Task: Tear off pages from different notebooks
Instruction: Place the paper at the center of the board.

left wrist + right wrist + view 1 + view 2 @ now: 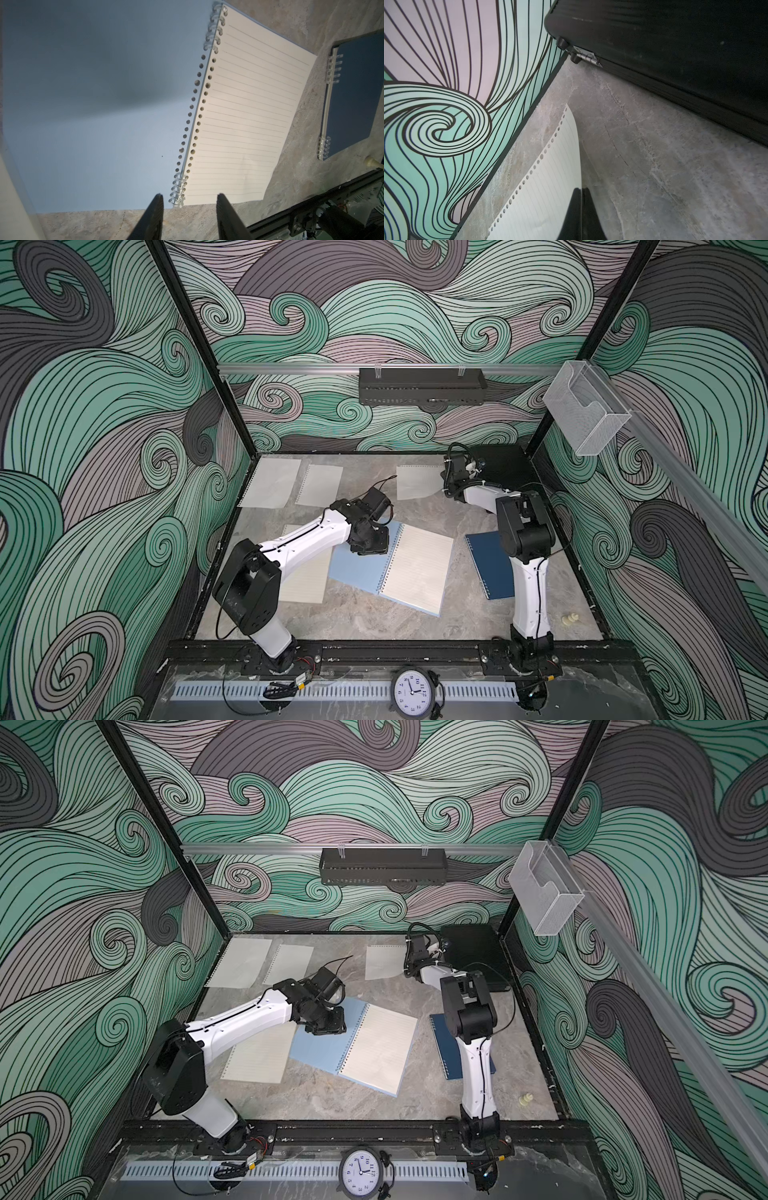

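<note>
Left tool (328,1026) hangs over the open light blue notebook (320,1052).

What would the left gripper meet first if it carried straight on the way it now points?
Probably the open light blue notebook, near the end of its spiral binding, which shows just ahead of the open left gripper. How far off it is remains unclear.

Bare tabletop (374,624) up front (black case (507,468) in far-right corner)
</note>
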